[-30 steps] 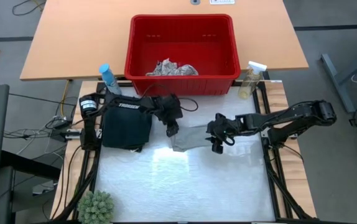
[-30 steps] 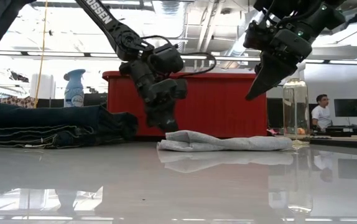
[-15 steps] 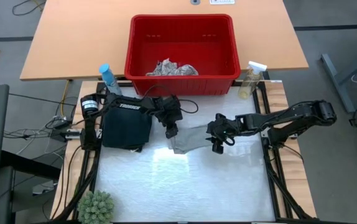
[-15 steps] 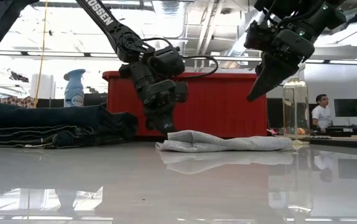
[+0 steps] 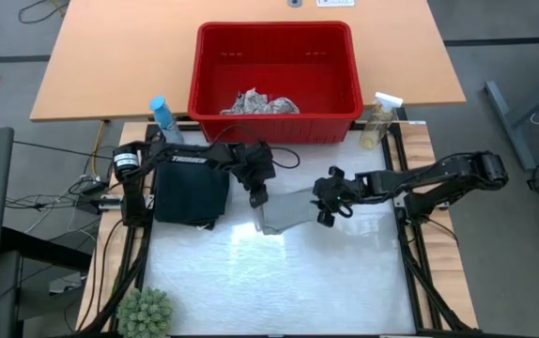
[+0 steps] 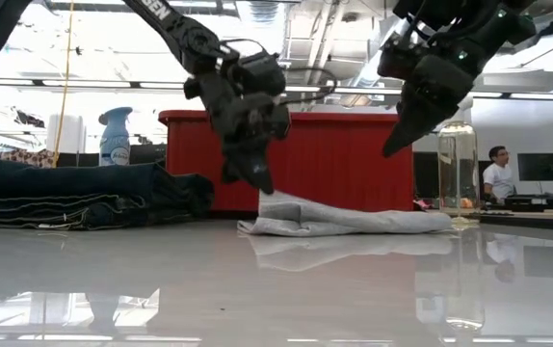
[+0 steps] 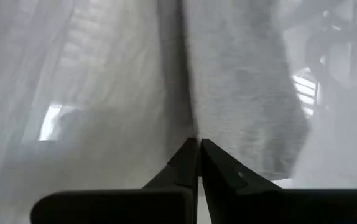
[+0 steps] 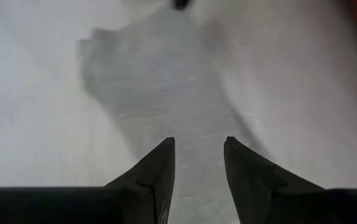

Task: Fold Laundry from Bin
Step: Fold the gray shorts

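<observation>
The small grey cloth point(image 5: 293, 208) lies folded on the white table, between my two grippers. My left gripper point(image 5: 256, 199) is shut on the cloth's left end, which it holds a little above the table point(image 6: 275, 202). My right gripper point(image 5: 326, 214) hangs open above the cloth's right part point(image 8: 160, 81) and touches nothing. Folded dark trousers point(image 5: 192, 192) lie at the table's left. Behind them stands the red bin point(image 5: 274, 122), with the white leaf-print cloth point(image 5: 260, 103) on its floor. My left gripper pinches the grey cloth's left end point(image 7: 194, 127) between its two shut fingers, slanting down from the far left. A crease runs away from the fingertips. That end is raised off the table, while the rest of the cloth point(image 6: 373, 224) lies flat.
A blue spray bottle point(image 5: 163, 115) stands left of the bin and a clear bottle point(image 5: 379, 117) right of it. A small plant point(image 5: 146, 312) sits at the near left corner. A person point(image 6: 495, 173) sits far off in the room. The table's near half is bare.
My left gripper has shut on the grey cloth's left end and risen a little, drawing that end up off the table. The rest of the cloth has stayed flat.
</observation>
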Robot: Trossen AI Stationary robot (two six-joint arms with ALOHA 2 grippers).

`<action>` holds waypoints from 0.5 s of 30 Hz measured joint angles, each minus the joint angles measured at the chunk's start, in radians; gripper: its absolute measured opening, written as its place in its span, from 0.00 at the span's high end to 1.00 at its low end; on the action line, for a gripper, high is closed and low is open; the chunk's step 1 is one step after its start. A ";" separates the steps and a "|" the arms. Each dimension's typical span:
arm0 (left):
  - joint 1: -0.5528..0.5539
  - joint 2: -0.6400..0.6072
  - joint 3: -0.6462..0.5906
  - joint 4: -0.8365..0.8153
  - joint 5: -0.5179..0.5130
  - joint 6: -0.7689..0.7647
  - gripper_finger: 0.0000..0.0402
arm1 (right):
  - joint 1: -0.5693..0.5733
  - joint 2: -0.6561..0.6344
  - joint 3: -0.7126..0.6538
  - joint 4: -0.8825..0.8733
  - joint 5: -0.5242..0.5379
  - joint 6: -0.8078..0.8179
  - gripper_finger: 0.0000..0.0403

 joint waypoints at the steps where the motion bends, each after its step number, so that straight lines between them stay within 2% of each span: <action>1: -0.006 -0.009 0.009 -0.015 -0.007 0.001 1.00 | -0.005 0.000 0.000 0.000 0.018 0.007 0.61; 5: -0.033 -0.035 0.032 -0.045 -0.052 0.001 1.00 | -0.054 0.000 0.000 -0.001 0.038 0.019 0.65; 9: -0.064 -0.036 0.033 -0.060 -0.073 -0.007 1.00 | -0.135 0.000 0.000 -0.027 0.032 0.035 0.82; 11: -0.082 -0.036 0.033 -0.067 -0.100 -0.006 1.00 | -0.188 0.000 0.000 -0.024 -0.018 0.001 0.93; 15: -0.108 -0.036 0.032 -0.066 -0.160 0.004 1.00 | -0.296 0.005 0.000 -0.012 -0.138 -0.055 0.96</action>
